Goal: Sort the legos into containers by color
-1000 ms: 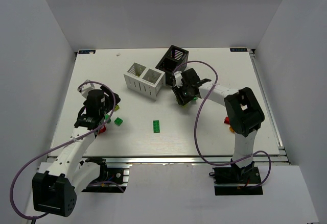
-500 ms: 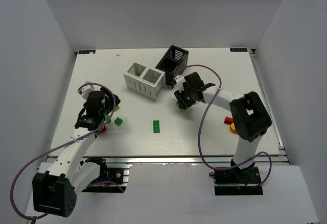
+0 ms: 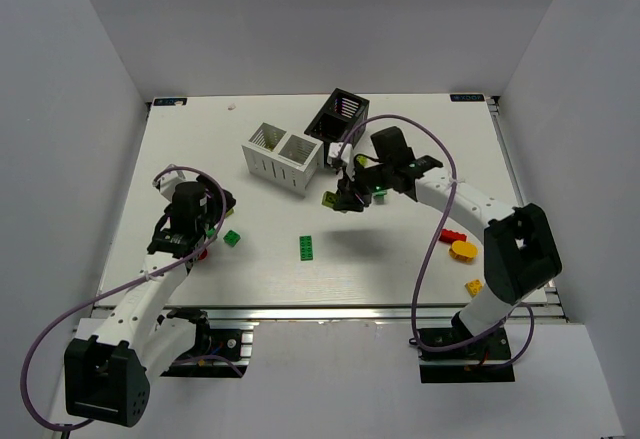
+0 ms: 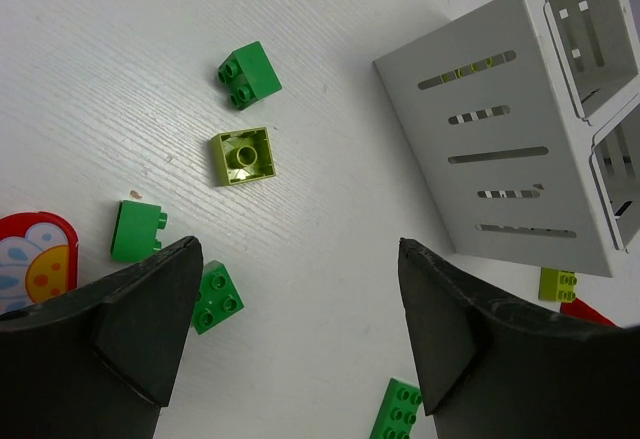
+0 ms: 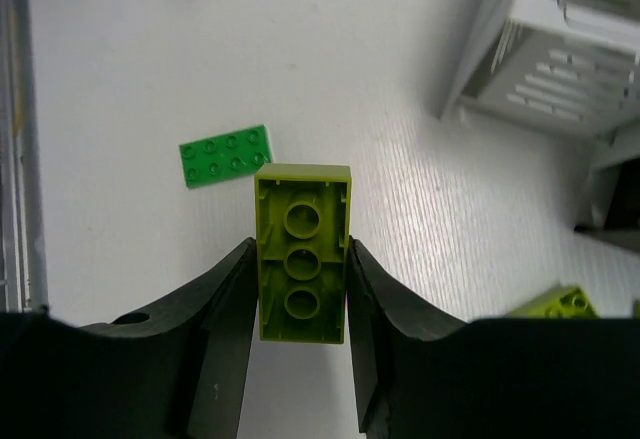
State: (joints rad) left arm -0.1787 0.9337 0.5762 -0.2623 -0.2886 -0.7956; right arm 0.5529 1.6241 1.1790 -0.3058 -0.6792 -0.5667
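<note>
Lime-green brick (image 5: 302, 221) sits pinched in the right gripper's (image 5: 300, 251) half-closed jaws over mid-tabletop, so I'd keep it level, centre it over one white container (image 3: 282, 159) compartment toward the far edge, then release low; the left gripper's (image 4: 298, 259) jaws gape empty.

White container (image 3: 283, 156) and black container (image 3: 338, 117) standing just beside each other at far centre, walling off that stretch. Bare table (image 3: 370, 269) lying open in front; only dark green plate (image 3: 308, 247) sitting mid-way. Right gripper (image 3: 345, 197), clamping lime brick (image 5: 302, 249), hanging just before containers. Left gripper (image 4: 300, 289), jaws gaping, hovering over scattered small bricks (image 4: 243, 155), white wall rising close beside. Red brick (image 3: 452, 236) and yellow piece (image 3: 463, 250) crowding right arm's side.
</note>
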